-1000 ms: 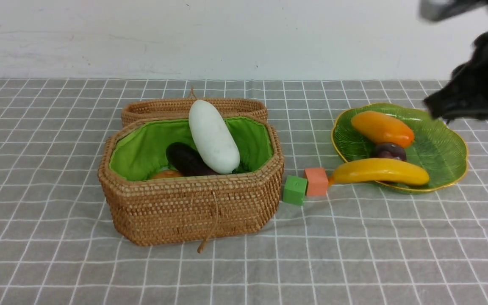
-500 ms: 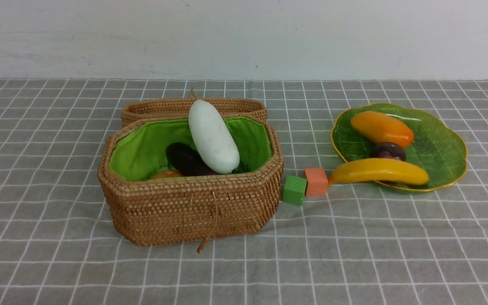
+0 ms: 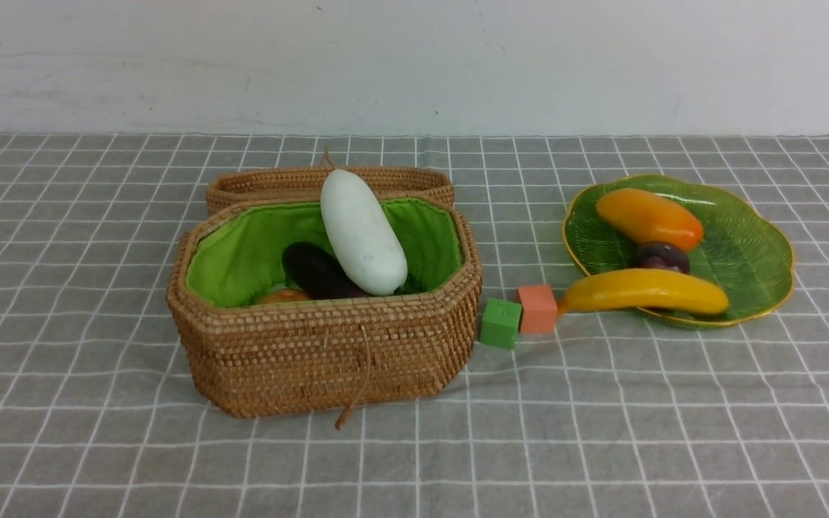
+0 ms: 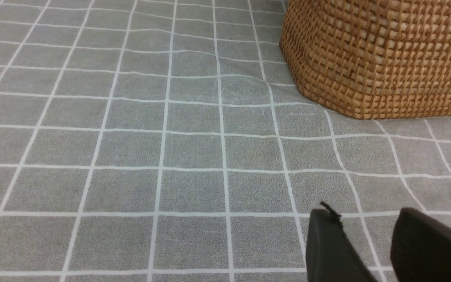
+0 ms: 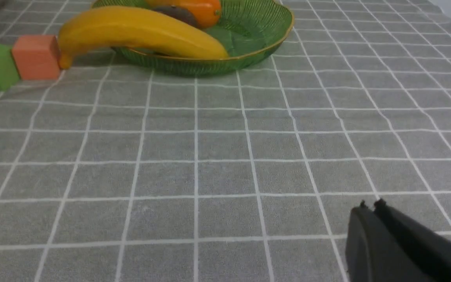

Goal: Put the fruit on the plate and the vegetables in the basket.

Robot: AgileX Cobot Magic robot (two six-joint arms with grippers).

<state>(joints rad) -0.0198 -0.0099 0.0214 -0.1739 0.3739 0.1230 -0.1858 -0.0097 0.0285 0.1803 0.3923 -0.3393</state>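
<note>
The left gripper [image 4: 360, 215] hovers with jaws spread, empty, near the basket [image 3: 328, 352], which holds the radish [image 3: 362, 232], eggplant [image 3: 316, 271] and potato [image 3: 283, 295]. Right of 2 cubes [image 3: 519, 315], the plate [image 3: 753, 252] carries mango [image 3: 648, 218], plum [image 3: 663, 256] and banana [image 3: 648, 291]. The right gripper [image 5: 370, 209] is pressed together, empty.

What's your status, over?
Left gripper open, empty; right gripper shut, empty. Fruit on plate; vegetables in basket. Nothing obstructing.
</note>
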